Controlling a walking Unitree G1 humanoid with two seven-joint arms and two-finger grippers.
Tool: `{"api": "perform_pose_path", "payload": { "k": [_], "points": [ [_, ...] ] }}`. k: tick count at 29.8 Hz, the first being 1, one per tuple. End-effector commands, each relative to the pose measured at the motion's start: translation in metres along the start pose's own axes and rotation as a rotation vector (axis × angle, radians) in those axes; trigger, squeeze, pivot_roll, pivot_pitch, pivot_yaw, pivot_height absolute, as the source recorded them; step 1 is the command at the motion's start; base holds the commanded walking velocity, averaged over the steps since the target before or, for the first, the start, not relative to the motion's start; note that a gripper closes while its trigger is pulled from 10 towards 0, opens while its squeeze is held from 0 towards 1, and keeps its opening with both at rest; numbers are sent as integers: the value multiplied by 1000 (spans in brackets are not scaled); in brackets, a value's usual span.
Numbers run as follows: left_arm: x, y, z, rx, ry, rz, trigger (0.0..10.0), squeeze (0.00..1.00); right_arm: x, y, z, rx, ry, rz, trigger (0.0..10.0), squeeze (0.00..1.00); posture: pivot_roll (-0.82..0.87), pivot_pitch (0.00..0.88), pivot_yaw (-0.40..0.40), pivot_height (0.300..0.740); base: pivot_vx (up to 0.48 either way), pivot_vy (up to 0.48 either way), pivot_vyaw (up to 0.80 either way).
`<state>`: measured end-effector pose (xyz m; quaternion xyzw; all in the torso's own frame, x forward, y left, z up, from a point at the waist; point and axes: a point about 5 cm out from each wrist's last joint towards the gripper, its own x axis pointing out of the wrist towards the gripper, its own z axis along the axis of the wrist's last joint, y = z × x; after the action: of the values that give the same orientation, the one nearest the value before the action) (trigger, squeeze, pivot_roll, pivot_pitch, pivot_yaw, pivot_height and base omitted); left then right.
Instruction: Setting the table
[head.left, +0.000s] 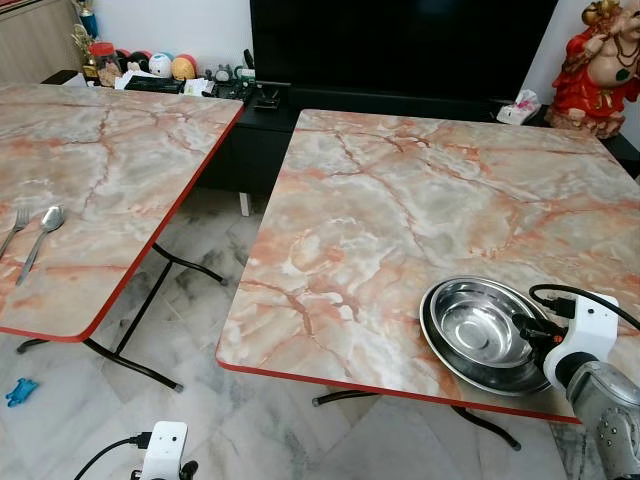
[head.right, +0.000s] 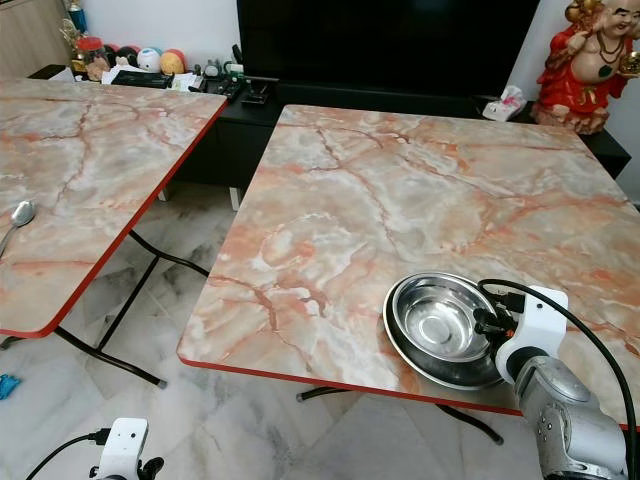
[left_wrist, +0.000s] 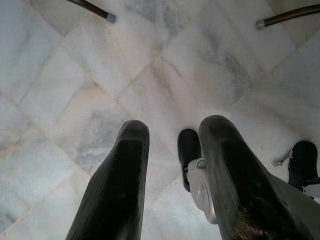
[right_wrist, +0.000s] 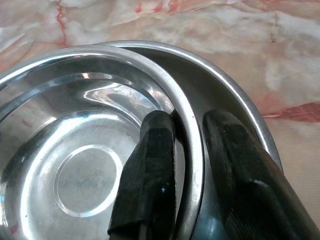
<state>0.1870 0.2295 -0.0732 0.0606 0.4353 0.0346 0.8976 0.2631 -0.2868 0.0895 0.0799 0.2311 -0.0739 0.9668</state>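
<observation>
Right pincer (right_wrist: 187, 165): we see its two black fingers straddling the rim of the steel bowl (head.left: 478, 328), one inside, one outside, narrowed onto the wall.
Steel bowl: nested in a wider steel plate (right_wrist: 235, 97), near the middle of the front edge of the right bench (head.left: 400, 210).
Left pincer (left_wrist: 172, 165): parted and empty, hanging low over the floor (left_wrist: 75, 75).
Step in hand: we judge the bowl is being gripped or let go at the place setting; a square grip on the rim and a level wrist should avoid dragging the plate.
Materials: polished, round, thin-walled steel, likely slippery; bench top of glossy marble pattern, red-edged.
Cutlery: fork (head.left: 14, 230) and spoon (head.left: 42, 238) on the left bench (head.left: 120, 160).
</observation>
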Motion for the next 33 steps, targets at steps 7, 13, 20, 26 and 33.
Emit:
{"api": "perform_pose_path", "payload": {
  "k": [7, 13, 20, 26, 33],
  "points": [
    [0, -2, -1, 4, 16, -8, 10000, 0, 1, -5, 7, -25, -16, -19, 10000, 0, 36, 24, -28, 740, 0, 0, 0],
    [0, -1, -2, 2, 18, -7, 10000, 0, 0, -5, 8, -31, -18, -22, 10000, 0, 35, 25, -28, 740, 0, 0, 0],
    [0, -3, -4, 0, 20, -8, 10000, 0, -1, -7, 9, -41, -21, -32, 10000, 0, 36, 25, -28, 740, 0, 0, 0],
    [0, -3, -3, 0, 19, -8, 10000, 0, -1, -8, 10, -45, -23, -36, 10000, 0, 35, 25, -28, 740, 0, 0, 0],
    [0, -2, -3, 0, 19, -5, 10000, 0, -1, -7, 12, -44, -33, -36, 10000, 0, 35, 24, -28, 740, 0, 0, 0]
  ]
}}
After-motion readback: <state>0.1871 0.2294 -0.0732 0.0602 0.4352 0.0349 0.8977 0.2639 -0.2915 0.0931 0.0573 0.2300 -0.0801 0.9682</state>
